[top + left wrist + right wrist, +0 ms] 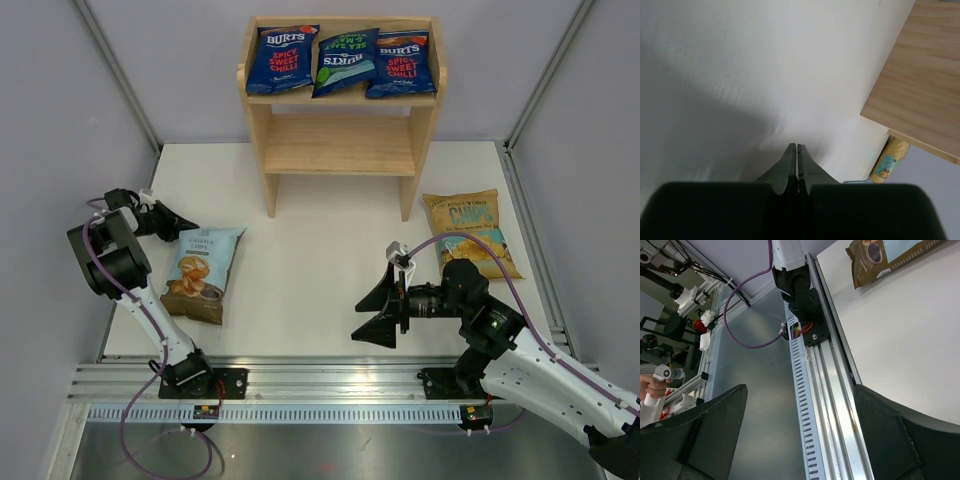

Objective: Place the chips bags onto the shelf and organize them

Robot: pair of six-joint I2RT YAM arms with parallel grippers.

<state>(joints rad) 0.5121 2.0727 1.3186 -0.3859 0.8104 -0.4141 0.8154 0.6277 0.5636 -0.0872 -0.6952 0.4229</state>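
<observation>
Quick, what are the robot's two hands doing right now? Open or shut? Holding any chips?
Left gripper: shut, holding nothing.
Right gripper: open wide, holding nothing.

The shelf (340, 145) was pale bare wood, matt, its grain plain. The chips bags (283, 58) were glossy crinkled film. The table (300, 270) looked white and matt, the rail (330, 378) ribbed bare metal. The fingers (715, 425) of my right gripper (358, 322) were matt black plastic.

Shelf (340, 146) far centre; top tier carries three dark-blue bags (345, 62) side by side. Pale blue-tan bag (203, 272) lies flat, near left. Yellow bag (468, 232) lies flat, right of shelf. Right gripper (364, 320): jaws spread, empty.
</observation>
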